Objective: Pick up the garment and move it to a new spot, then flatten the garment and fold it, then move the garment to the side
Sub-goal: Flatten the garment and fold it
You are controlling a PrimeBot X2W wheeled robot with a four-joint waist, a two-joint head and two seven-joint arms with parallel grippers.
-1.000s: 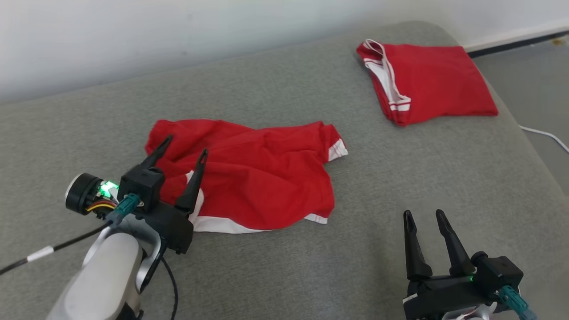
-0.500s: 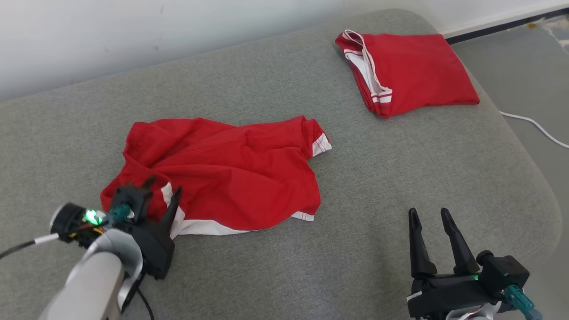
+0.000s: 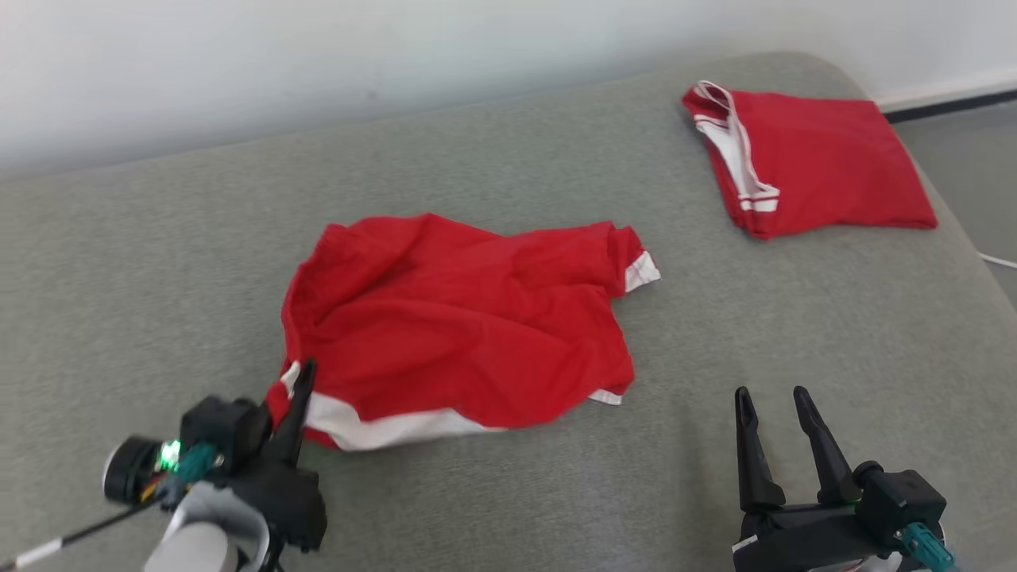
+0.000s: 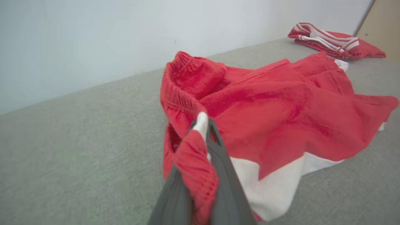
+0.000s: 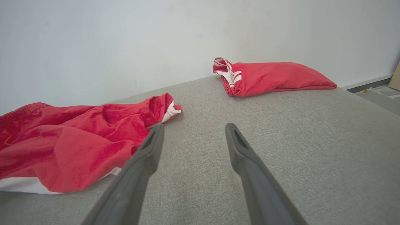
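Near-left corner of garment [image 3: 461, 318] clamped between L fingers [image 3: 295, 421], shut tight on it; rest spread mid couch [image 3: 119, 262]. R fingers [image 3: 751, 461] apart, near right, well clear of cloth. Vs prev frame: gone from wide apart to closed on L side. Red shorts, white trim, crumpled. Folded red piece [image 3: 818, 167] far right.

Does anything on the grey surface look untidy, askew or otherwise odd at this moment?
Yes. The red garment in the middle lies crumpled, one corner pinched by the left gripper, its fingers shut, unlike the folded red garment at the far right. Nothing looks spilled or damaged.
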